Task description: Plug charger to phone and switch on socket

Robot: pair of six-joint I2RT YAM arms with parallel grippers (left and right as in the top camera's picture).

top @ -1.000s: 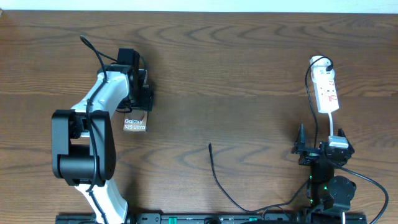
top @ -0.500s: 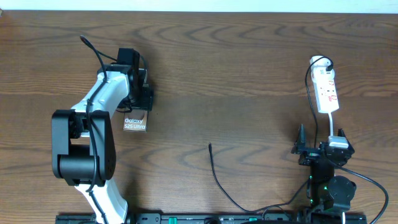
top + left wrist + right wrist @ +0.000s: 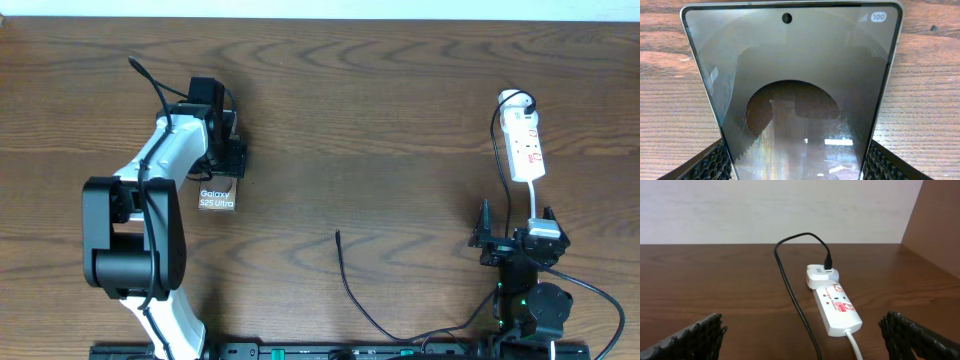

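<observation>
Pinching the flat, glossy dark phone (image 3: 795, 100) is how I read my left claw (image 3: 797, 165): its ribbed black pads (image 3: 715, 162) sit hard against both long edges at the near end, though the contact itself lies at the very rim of my wrist view. From overhead the phone lies on the left half of the brown wooden worktop (image 3: 400, 100), partly under that claw, its white Galaxy lettering showing.

My right claw (image 3: 802, 330) is spread wide and holds nothing; it is raised well above the worktop at the right, facing the small white power strip with red marks (image 3: 837, 307) at the right rear.

The long thin black charger cable (image 3: 346, 280) lies loose near the front middle. Its small plug tip (image 3: 338, 237) points away from me, well apart from the phone and touched by neither claw. A black lead enters the white adapter (image 3: 820, 275) at the strip's far end; I cannot trace it fully to that loose tip.

So, as I judge it, only the hold on the phone is done. Bringing tip and phone together, seating the plug, and pressing the strip's switch are all left. I cannot tell how that switch stands.
</observation>
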